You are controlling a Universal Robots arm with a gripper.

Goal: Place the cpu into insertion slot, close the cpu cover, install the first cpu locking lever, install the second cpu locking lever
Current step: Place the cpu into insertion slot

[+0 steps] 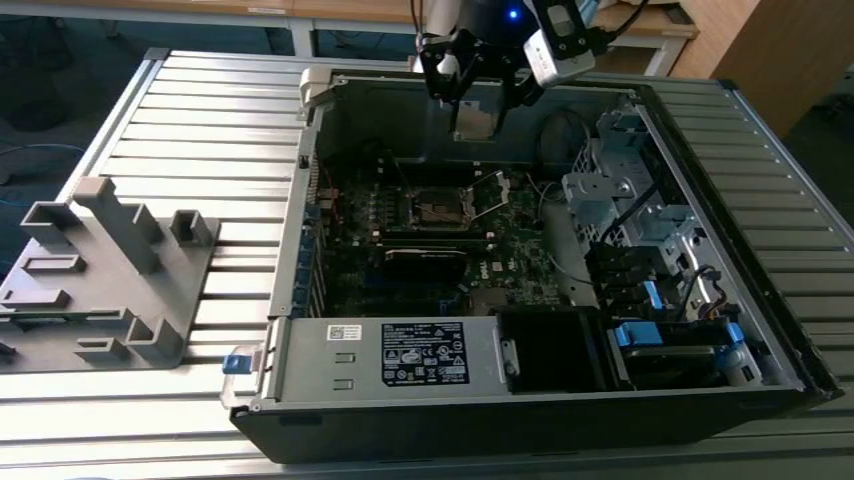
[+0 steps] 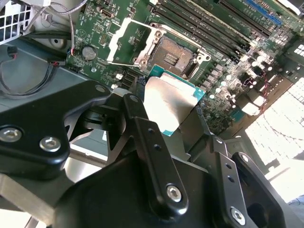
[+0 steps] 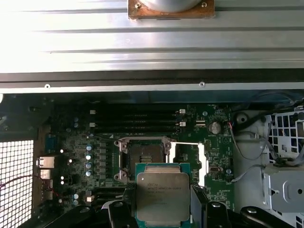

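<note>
Grips, with the black metal gripper (image 2: 167,118) pressed onto two opposite edges, the small flat silvery square cpu (image 3: 163,192). Hangs over the dark square insertion slot (image 3: 145,156), seemingly clear of it. Beside the slot, thin silvery cpu cover (image 3: 202,164) swung open. All inside an open black computer case (image 1: 534,425) lying on a ribbed aluminium table (image 1: 200,110). Grey plastic fixture (image 1: 107,270) at the exterior view's left.
</note>
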